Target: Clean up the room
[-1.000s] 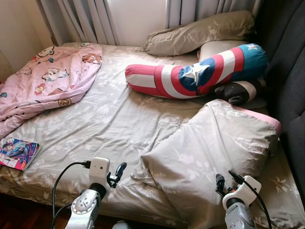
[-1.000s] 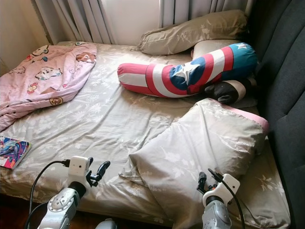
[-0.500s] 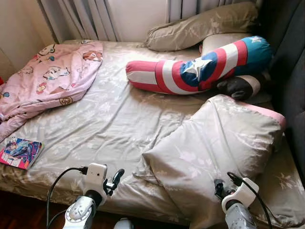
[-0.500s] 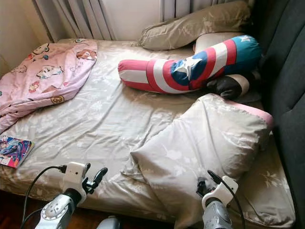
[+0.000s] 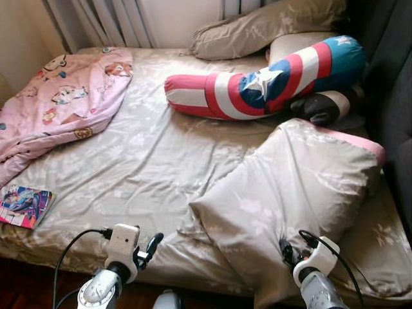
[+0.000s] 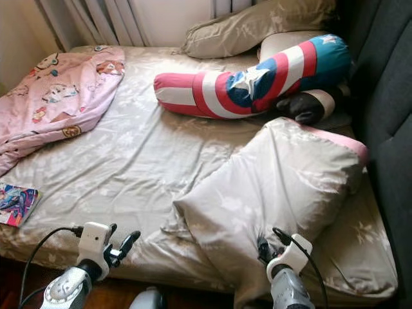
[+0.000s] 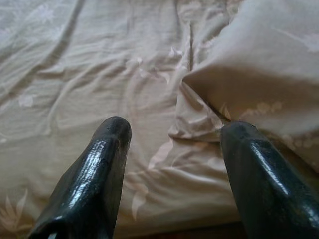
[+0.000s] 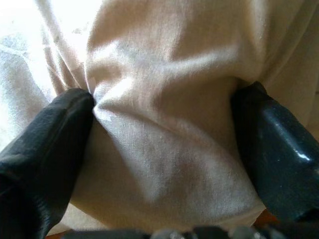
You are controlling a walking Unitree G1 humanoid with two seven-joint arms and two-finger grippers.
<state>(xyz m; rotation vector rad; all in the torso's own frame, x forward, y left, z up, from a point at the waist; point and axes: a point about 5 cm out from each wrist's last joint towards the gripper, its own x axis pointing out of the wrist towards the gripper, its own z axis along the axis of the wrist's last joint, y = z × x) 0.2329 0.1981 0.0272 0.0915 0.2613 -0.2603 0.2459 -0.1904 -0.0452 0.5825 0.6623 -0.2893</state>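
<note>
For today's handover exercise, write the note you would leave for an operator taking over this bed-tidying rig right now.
Right gripper: open, fingers pressed into the near edge of the big grey pillow, not yet closed.
Left gripper: open, over the bedsheet beside the pillow's corner.
Pink blanket lies crumpled at the far left, comic book at the bed edge, striped bolster near the headboard.
Nothing tidied yet; all remains.

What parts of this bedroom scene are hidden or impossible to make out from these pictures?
- Dark plush object: partly tucked behind the striped star bolster and the big pillow; what it is stays unclear.
- Comic book: cut off by the left eye view's edge; cover too small to read.
- Right gripper: its fingers press into the pillow, but whether the fabric is truly pinched is unclear.
- Floor under the bed: dark, in shadow.
</note>
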